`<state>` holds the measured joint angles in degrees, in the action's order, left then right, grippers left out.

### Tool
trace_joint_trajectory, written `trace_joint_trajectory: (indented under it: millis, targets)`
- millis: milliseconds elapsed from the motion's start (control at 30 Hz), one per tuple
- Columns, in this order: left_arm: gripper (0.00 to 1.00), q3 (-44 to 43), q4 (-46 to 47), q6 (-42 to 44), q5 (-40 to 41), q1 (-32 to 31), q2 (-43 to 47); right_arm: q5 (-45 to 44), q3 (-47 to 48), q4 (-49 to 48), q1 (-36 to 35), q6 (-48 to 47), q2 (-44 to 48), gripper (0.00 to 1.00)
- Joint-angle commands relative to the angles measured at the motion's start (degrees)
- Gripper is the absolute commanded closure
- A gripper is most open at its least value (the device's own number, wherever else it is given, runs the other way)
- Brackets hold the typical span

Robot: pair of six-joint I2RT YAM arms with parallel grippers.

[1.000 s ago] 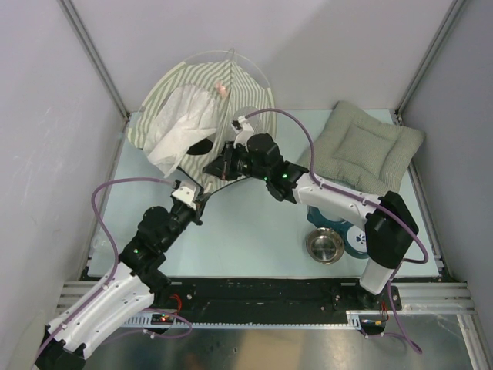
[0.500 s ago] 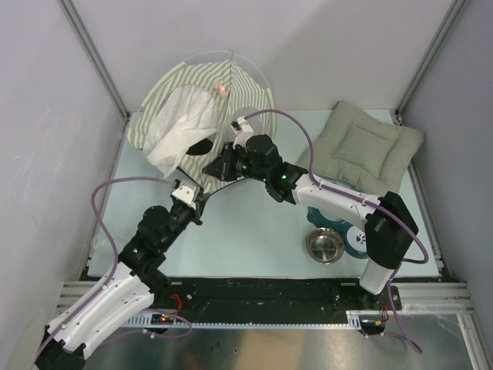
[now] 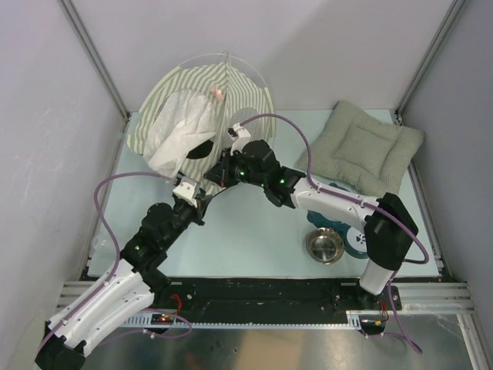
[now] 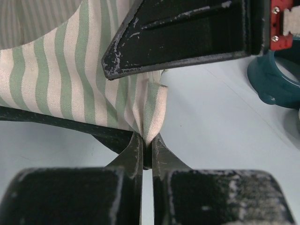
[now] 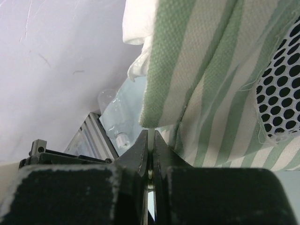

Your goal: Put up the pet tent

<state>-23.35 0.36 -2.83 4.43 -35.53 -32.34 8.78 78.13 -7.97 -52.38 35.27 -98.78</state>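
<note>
Your pet tent (image 3: 185,89) stands at the far left of the pale table (image 3: 254,231), close against the back wall (image 3: 323,46). It is a rounded dome of olive-green and white striped fabric under a thin curved hoop. A sheer white flap (image 3: 179,132) hangs crumpled down its front, and there is a small pink-red mark (image 3: 219,92) near the top. Its lower edge comes towards the arms, and both your grippers meet there, close together. Your left gripper (image 4: 146,140) is clenched on a small fold of striped cloth at the hem, pinched between its tips. Your right gripper (image 5: 150,136) is pressed closed on the fabric's edge, near the perforated mesh window (image 5: 286,89). The right arm reaches across the middle of the table, and its dark wrist covers part of the tent's lower front from above. Well apart, at the far right, lies a grey-green quilted cushion (image 3: 362,150). Nearer you sit a steel bowl (image 3: 324,245) and a teal dish (image 3: 356,240), the dish partly under the right arm.
</note>
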Motion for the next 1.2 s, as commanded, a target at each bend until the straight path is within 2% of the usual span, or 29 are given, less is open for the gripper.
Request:
trace_joint_trajectory:
  millis: [0, 133, 200, 367, 467, 533, 667, 867, 1067, 1167]
  targets:
    - [1.00, -3.7, 0.7, -4.4, -0.6, -0.9, -0.3, -2.8, -1.2, 0.2, 0.4, -3.7, 3.1, 1.00]
    - [1.00, -4.0, 1.3, -5.0, -0.5, -0.9, -1.3, -0.6, -2.4, 0.9, 0.3, -2.7, 4.1, 0.94]
    - [1.00, -4.1, 1.5, -5.2, -0.6, -0.9, -1.9, 0.3, -2.5, 1.1, 0.4, -2.1, 3.9, 0.86]
    - [1.00, -3.6, 1.9, -5.5, -0.8, -0.9, -2.7, 0.6, -2.6, 1.7, 1.6, 0.0, 4.8, 0.49]
    - [1.00, -2.6, 2.2, -6.3, -0.5, -0.8, -2.8, -0.2, -2.6, 3.4, 2.8, 1.1, 6.9, 0.35]
    - [1.00, -1.8, 2.6, -7.2, 0.0, -0.9, -2.8, -0.7, -2.6, 5.3, 3.5, 1.6, 8.7, 0.30]
    - [1.00, 0.6, 4.1, -9.7, 1.3, -0.8, -3.4, -2.5, -2.6, 11.7, 4.5, 1.3, 12.5, 0.24]
    - [0.95, 4.2, 9.6, -14.5, -1.5, -0.9, -9.1, -11.8, -3.7, 21.8, 6.3, -2.0, 17.0, 0.23]
    - [0.80, 7.1, 16.8, -17.5, -2.2, -2.4, -16.2, -17.2, -7.0, 23.1, 7.5, -6.4, 20.7, 0.23]
    - [0.63, 7.5, 18.1, -16.9, -2.3, -3.3, -19.1, -18.5, -7.9, 23.4, 7.6, -7.6, 21.9, 0.23]
